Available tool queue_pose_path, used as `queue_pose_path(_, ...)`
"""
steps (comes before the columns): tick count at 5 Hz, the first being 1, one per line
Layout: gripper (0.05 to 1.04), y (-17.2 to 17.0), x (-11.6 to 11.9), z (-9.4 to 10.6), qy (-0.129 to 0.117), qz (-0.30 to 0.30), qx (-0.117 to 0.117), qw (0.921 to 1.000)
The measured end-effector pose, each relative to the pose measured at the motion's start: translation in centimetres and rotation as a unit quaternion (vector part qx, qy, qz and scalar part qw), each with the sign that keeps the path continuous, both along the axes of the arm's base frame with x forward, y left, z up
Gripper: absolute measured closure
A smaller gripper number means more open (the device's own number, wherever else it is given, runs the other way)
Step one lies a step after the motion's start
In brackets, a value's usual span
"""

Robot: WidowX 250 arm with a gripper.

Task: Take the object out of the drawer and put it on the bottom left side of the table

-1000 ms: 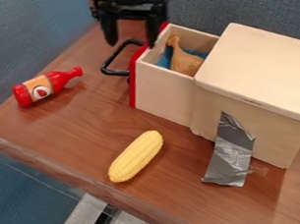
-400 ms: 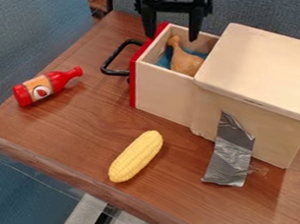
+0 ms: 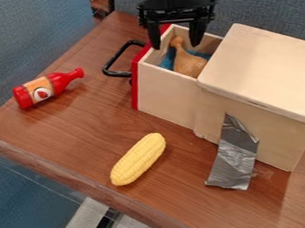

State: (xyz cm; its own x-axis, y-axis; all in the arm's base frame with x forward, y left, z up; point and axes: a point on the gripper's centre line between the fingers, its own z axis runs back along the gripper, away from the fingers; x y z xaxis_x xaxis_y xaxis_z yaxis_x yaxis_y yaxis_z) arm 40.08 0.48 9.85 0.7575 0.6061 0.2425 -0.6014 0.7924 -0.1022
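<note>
The black gripper (image 3: 175, 44) hangs open over the top end of the drawer, its two fingertips on either side of the drumstick's narrow end and nothing held. A brown toy drumstick (image 3: 189, 63) lies in the drawer on something blue (image 3: 168, 60), its thick end toward the box. The wooden drawer (image 3: 166, 93), with a red front and a black handle, is pulled out to the left of its box. The brown table (image 3: 70, 135) extends to the lower left.
A red bottle (image 3: 48, 88) lies at the table's left. Yellow corn (image 3: 138, 159) lies below the drawer, near the front edge. The lidded wooden box (image 3: 266, 76) stands at the right, with silver tape (image 3: 234, 156) running from its side onto the table.
The gripper has moved right from above the handle to over the drawer, and most recently a little lower. The drumstick, drawer, bottle and corn have stayed in place.
</note>
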Motion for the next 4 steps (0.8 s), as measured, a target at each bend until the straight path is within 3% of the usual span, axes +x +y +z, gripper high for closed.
queue_pose_path(1, 0.083, 0.1, 0.0, 0.0, -0.015, 0.050, -0.012, 0.9985)
queue_pose_path(2, 0.083, -0.1, 0.3, 0.2, -0.015, 0.064, -0.024, 0.9976)
queue_pose_path(4, 0.083, -0.2, 1.1, 1.0, -0.012, 0.065, -0.004, 0.9978)
